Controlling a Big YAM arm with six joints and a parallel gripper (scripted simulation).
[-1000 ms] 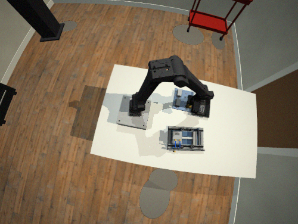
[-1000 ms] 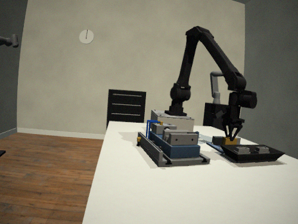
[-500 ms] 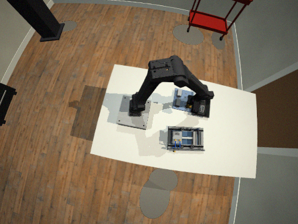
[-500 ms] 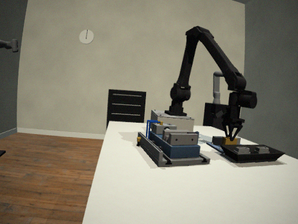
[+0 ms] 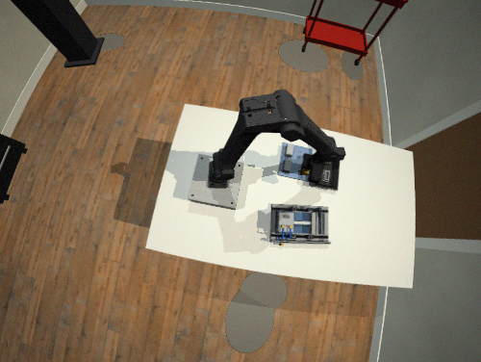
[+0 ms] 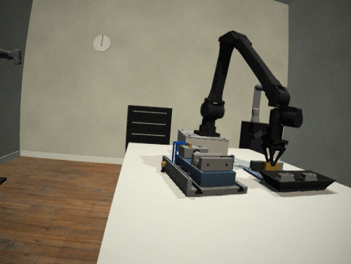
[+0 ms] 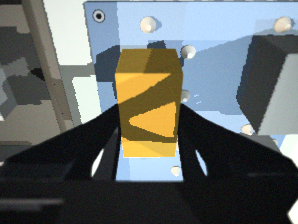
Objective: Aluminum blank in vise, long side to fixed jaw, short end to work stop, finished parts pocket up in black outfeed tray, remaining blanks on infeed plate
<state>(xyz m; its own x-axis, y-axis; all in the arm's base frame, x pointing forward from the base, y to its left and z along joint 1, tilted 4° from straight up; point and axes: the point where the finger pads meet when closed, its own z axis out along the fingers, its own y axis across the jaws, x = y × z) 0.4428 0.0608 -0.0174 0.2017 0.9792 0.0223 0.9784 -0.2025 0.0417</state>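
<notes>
We're gripping the yellow brass blank (image 7: 148,102) in the gripper (image 7: 148,137), fingers pinching its two long sides, over the light-blue infeed plate (image 7: 220,45). In the wrist view white pins (image 7: 148,23) are showing around the blank, and a gray aluminum blank (image 7: 270,82) is lying on the plate just to its right. From the exterior view we can't tell if the brass blank (image 6: 272,166) is touching the plate. The black outfeed tray (image 6: 298,183) is sitting beside it, holding two gray blocks (image 6: 285,176). The vise (image 6: 205,168) is standing well apart on the white table (image 6: 196,228).
</notes>
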